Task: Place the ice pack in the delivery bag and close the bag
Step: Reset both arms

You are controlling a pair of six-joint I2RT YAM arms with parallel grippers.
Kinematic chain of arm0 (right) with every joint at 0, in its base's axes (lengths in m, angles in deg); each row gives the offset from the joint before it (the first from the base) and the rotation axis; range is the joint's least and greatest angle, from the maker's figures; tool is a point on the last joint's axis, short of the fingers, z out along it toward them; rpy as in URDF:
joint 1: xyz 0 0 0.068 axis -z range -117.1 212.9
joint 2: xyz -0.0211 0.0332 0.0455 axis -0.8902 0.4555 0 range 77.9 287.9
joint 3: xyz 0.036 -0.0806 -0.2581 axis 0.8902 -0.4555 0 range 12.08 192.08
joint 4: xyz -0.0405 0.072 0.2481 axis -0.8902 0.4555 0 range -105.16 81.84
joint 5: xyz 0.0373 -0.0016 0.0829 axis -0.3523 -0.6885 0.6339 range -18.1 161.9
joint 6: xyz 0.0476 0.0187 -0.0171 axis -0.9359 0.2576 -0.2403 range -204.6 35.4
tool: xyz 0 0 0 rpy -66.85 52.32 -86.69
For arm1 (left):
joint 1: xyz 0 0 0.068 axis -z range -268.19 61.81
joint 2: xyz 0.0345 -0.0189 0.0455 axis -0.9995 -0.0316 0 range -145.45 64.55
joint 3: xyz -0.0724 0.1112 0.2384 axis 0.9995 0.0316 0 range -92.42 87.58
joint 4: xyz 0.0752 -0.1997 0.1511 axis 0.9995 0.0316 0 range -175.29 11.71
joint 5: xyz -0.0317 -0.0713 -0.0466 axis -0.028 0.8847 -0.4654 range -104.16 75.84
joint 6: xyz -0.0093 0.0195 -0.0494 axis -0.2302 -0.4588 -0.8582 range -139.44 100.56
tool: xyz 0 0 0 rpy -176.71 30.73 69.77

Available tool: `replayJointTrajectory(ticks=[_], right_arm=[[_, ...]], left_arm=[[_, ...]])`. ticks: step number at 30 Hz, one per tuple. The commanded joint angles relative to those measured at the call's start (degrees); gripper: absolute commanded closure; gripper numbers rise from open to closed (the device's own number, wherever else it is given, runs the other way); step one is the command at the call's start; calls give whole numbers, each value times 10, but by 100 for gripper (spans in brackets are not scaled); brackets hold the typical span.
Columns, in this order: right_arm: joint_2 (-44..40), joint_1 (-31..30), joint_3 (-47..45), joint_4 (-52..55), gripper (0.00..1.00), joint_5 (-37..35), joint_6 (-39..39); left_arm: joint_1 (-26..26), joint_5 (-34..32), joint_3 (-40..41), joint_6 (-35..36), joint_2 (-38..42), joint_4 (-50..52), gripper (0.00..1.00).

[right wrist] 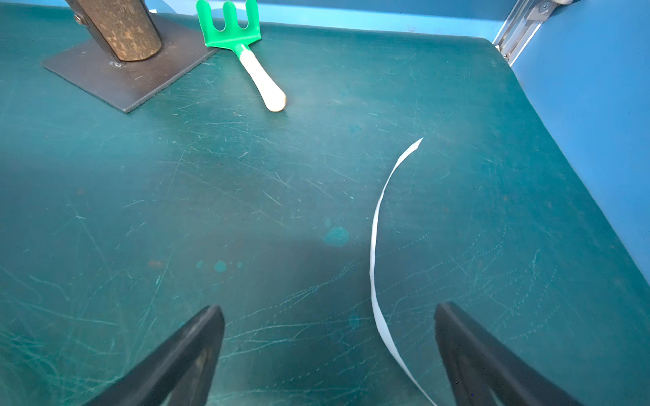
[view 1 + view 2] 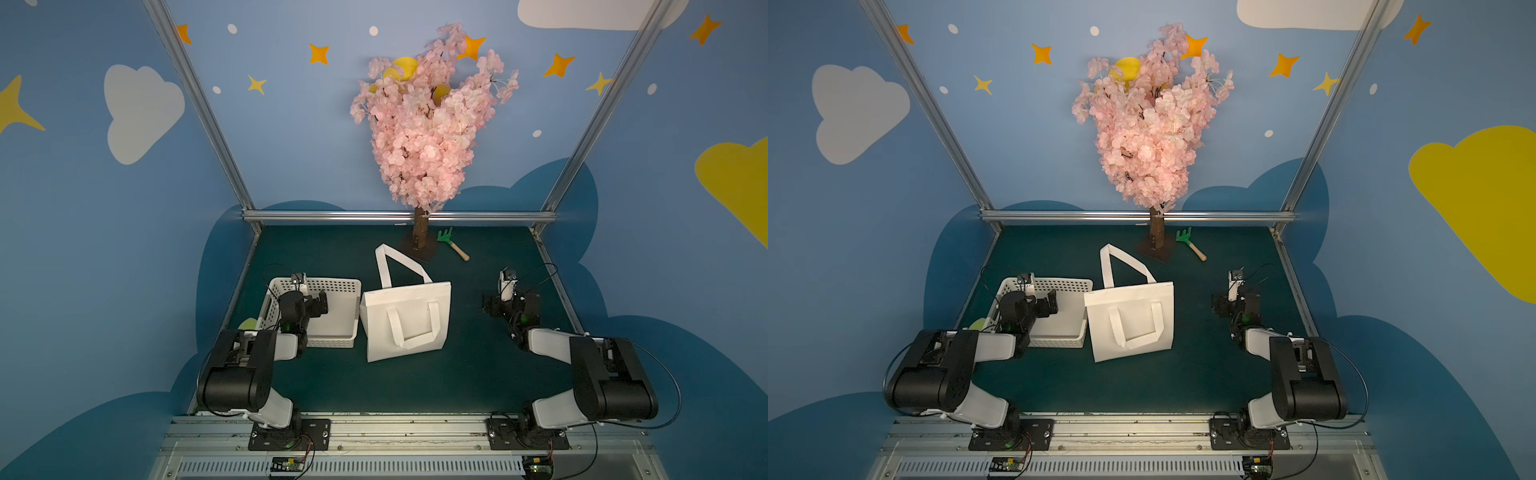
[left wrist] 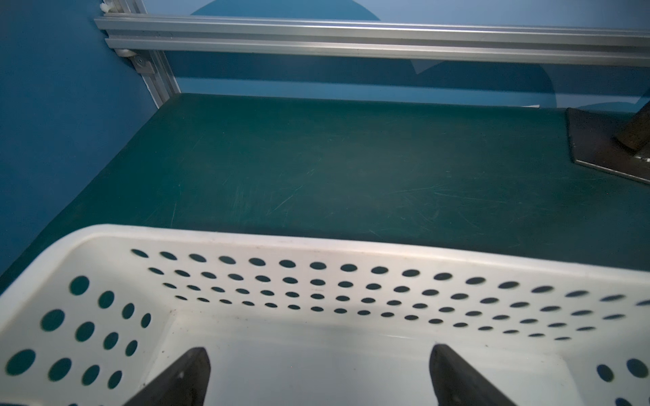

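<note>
Dim top views with bowed edges; brighter wrist views, soft shadow on green mat (image 1: 281, 274), blurred basket (image 3: 387, 251) holes.

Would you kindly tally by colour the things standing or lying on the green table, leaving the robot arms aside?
White: 2 (delivery bag, perforated basket)
Green: 1 (toy rake)
Pink: 1 (blossom tree)
Yellow-green: 1 (rounded thing, half hidden beside that basket)
Total: 5
A thin white strip in the right wrist view is left out: unclear whether it lies on the table.

Unseen: delivery bag (image 2: 415, 307) interior, much of yellow-green object (image 2: 248, 323)
</note>
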Motion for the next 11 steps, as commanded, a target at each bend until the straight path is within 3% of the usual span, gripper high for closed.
replayJointTrajectory(ticks=[1,11], right_arm=[[0,2,2,-18,1,5,-5],[0,3,2,-17,1,7,-5]], left_arm=[[-1,8,-2,7,2,-14,0],[-1,8,-2,7,2,-14,0]])
